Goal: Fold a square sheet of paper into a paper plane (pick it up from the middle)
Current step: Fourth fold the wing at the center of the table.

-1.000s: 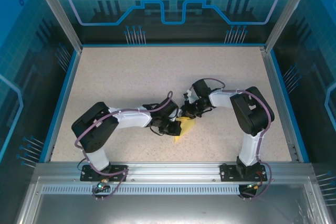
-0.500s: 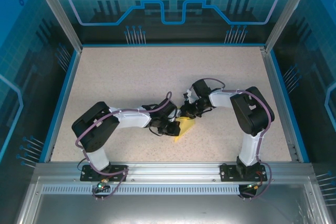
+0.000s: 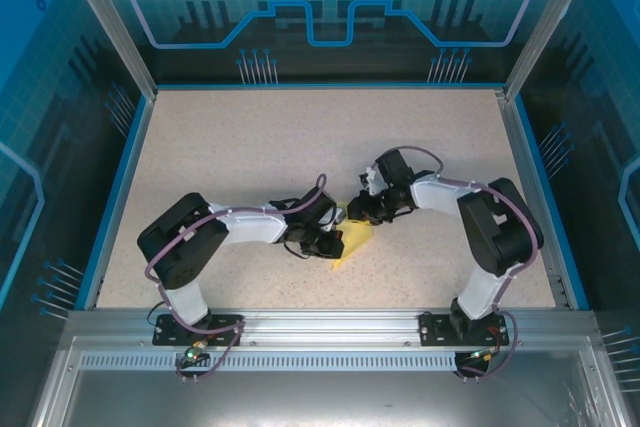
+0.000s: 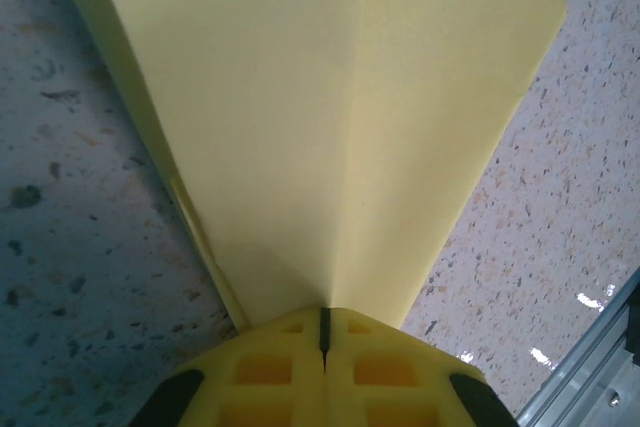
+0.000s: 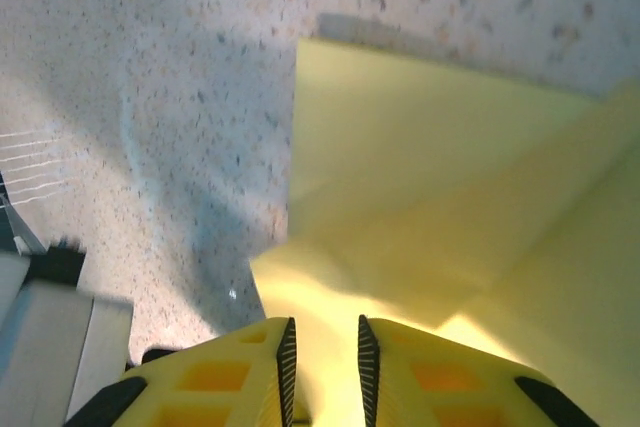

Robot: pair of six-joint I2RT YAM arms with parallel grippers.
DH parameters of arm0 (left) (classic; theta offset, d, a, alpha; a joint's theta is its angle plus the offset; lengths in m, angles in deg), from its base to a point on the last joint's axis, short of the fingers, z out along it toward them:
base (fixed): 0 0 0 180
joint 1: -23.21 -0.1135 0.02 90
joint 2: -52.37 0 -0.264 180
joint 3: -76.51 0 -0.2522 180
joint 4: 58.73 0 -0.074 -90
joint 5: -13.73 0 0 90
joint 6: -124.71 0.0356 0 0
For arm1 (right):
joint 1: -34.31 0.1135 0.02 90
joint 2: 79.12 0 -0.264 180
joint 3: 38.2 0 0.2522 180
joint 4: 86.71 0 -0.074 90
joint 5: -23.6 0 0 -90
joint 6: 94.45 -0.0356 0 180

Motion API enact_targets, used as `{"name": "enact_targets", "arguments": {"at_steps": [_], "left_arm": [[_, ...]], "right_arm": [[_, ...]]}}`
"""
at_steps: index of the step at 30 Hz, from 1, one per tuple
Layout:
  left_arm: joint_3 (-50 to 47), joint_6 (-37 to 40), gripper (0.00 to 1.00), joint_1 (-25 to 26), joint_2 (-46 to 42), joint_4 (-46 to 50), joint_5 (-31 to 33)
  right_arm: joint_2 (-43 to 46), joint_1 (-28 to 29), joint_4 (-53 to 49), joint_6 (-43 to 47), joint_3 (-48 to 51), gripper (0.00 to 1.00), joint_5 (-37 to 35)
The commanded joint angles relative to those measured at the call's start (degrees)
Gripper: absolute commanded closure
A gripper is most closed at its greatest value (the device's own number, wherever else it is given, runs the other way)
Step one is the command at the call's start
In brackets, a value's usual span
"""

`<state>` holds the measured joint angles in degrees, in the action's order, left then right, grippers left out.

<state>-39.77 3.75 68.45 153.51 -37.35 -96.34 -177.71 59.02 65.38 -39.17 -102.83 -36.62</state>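
The left gripper point(image 4: 323, 325) is clamped on the paper plane point(image 4: 330, 117). Its two yellow fingers point(image 4: 270, 372) meet along a hairline seam, and the paper comes out of that seam. From there the pale-yellow paper fans wider, with one crease running lengthwise straight away from the seam. Stacked layers show along its left edge. It sits low over the speckled table point(image 4: 560, 227), and the near rail point(image 4: 595, 387) cuts the corner of that wrist view.

The right gripper point(image 5: 322, 352) has its jaws a narrow slit apart. Yellow paper shows in the slit and beyond the fingertips as a straight-edged folded flap. I cannot tell whether the pads touch it.

From above, the plane point(image 3: 352, 244) lies about opposite the middle of the near rail point(image 3: 330, 322), closer to the rail than to the table's far edge. Its long axis runs away from the rail, leaning slightly right, with the narrow tip toward the rail and the broad end away from it. The left gripper point(image 3: 328, 243) meets its left side, about level with its middle. The right gripper point(image 3: 366, 213) sits at the broad end, farther from the rail.
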Motion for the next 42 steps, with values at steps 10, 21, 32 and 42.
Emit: {"name": "enact_targets", "arguments": {"at_steps": [10,21,32,42], "left_arm": [[-3.7,1.6,1.0,-0.6,3.2,-0.4,1.3],[-4.5,1.7,1.0,-0.9,3.0,-0.8,1.4],[-5.3,1.4,1.0,-1.1,2.9,-2.1,1.4],[-6.2,1.2,1.0,-1.1,2.1,-2.3,1.4]], "right_arm": [[3.7,6.0,17.4,-17.5,12.3,0.88,-0.8],[5.7,8.4,11.8,-17.3,11.5,0.9,-4.8],[7.6,7.5,16.7,-20.8,13.8,0.94,0.9],[0.3,7.9,20.8,-20.6,12.9,0.96,0.3]]}}
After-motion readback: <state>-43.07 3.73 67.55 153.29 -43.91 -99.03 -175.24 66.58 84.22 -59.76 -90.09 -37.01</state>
